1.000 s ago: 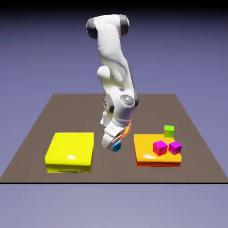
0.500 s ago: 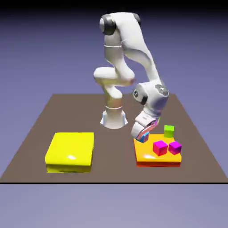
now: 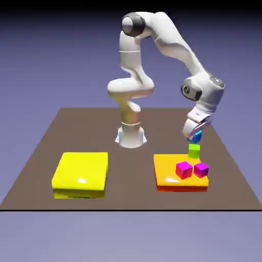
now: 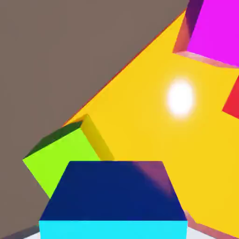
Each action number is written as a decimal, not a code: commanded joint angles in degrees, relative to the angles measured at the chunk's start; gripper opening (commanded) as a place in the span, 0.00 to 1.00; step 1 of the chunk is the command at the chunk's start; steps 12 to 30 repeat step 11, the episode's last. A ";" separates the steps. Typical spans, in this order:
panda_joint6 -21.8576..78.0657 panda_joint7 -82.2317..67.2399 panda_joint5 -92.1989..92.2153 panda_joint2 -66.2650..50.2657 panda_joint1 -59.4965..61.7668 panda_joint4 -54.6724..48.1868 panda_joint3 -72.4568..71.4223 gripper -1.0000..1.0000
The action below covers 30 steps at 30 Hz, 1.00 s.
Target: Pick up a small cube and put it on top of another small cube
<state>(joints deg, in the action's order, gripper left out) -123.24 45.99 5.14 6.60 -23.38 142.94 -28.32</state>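
Cyan cube (image 3: pixel 195 136) clenched in the end effector (image 3: pixel 194 136), held in the air just above the lime-green cube (image 3: pixel 194 150) on the orange block (image 3: pixel 169 174). In the hand view, green (image 4: pixel 58 158) sits at 10 to 11 o'clock of cyan (image 4: pixel 114 198); not yet centred, I judge.

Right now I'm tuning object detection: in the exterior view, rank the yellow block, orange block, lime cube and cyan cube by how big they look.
1. Yellow block and orange block: largest, too alike to rank.
2. Lime cube.
3. Cyan cube: looks smallest, but the fingers hide part of it, so this is unsure.
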 commanded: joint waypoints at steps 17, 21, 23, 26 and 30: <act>-6.74 2.05 -2.67 -4.66 0.08 2.55 -0.10 1.00; -6.74 2.05 -2.67 -4.66 0.08 2.55 -0.10 1.00; -6.74 2.05 -2.67 -4.66 0.08 2.55 -0.10 1.00; -6.74 2.05 -2.67 -4.66 0.08 2.55 -0.10 1.00; -6.74 2.05 -2.67 -4.66 0.08 2.55 -0.10 1.00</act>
